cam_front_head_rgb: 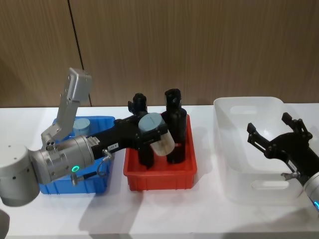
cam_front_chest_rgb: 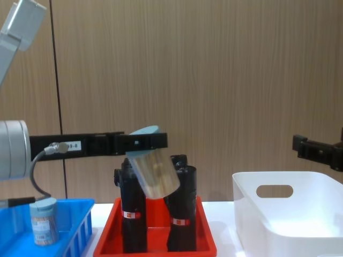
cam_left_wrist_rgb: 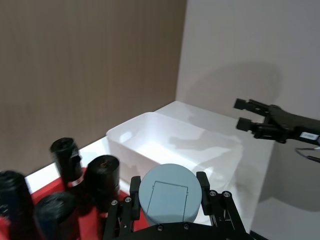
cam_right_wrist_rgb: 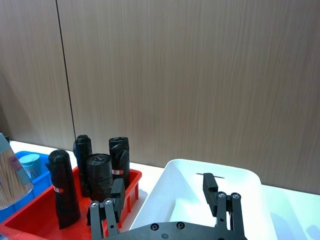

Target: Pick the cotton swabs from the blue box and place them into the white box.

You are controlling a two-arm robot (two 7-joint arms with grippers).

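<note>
Closest to the head camera is the grey housing of the left arm (cam_front_head_rgb: 60, 162), which reaches forward from the lower left across the blue box (cam_front_head_rgb: 75, 188). At its end the left gripper (cam_front_head_rgb: 151, 130) is clamped on a tub of cotton swabs (cam_front_head_rgb: 160, 142), its black fingers (cam_left_wrist_rgb: 202, 186) pressed on either side of the pale blue lid. The tub is in the air and tilted, lid toward the arm. From the chest view the tan-white sticks show through its clear wall, and it hangs above the red tray (cam_front_chest_rgb: 155, 249), in front of the tops of the black rolls (cam_front_chest_rgb: 179, 214).

The rolls stand upright and close together in the red tray, each with a red-and-white label low on its side. The tray sits on the white table (cam_front_head_rgb: 164, 214) between the two boxes, just beside the blue box and a little apart from the white box (cam_front_head_rgb: 259, 191).

A second tub (cam_front_chest_rgb: 43, 220) stands upright in the blue box at its far end, with its lid on.

The white box is at the right end of the table, its oval handle cutout facing the robot. The right gripper (cam_front_head_rgb: 269, 124) hangs above it with its fingers spread apart and nothing between them.

A brown wood-panelled wall (cam_front_head_rgb: 199, 50) rises behind the table.
</note>
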